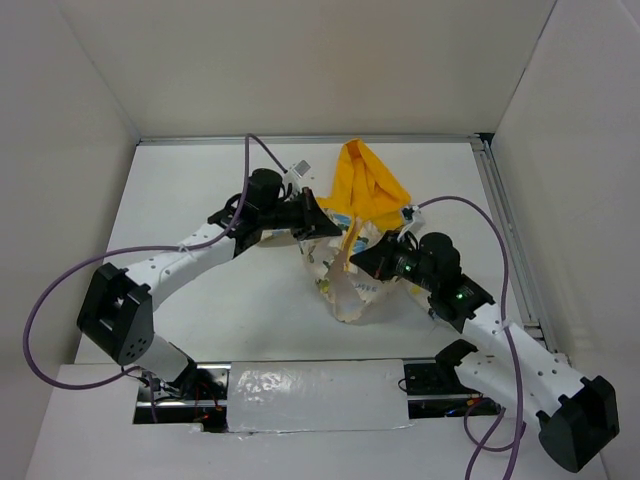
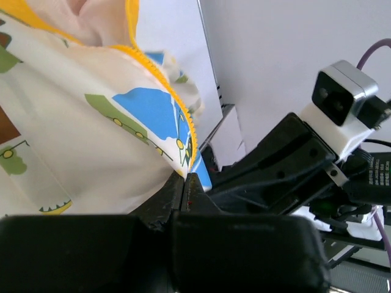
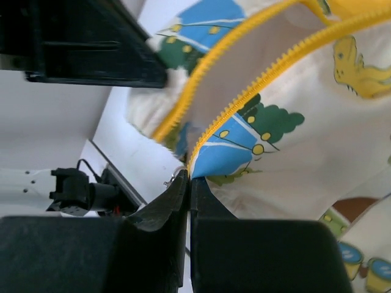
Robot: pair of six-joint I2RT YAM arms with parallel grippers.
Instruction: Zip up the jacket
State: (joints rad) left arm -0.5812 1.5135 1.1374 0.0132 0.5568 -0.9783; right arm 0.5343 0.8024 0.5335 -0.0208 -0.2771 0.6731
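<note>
Top external view: jacket [image 1: 352,285] bunched at centre, its front edges pinched tight by our left gripper [image 1: 318,222] and right gripper [image 1: 362,262], apparently to line up the zipper [image 3: 263,84] halves.

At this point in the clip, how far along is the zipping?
Done: both arms have hold of the jacket. In hand: the left gripper is shut on one yellow-toothed front edge at its lower end, and the right gripper is shut on the other. Left: the whole closure. The two zipper rows spread apart in the right wrist view, and I can see no slider.
</note>
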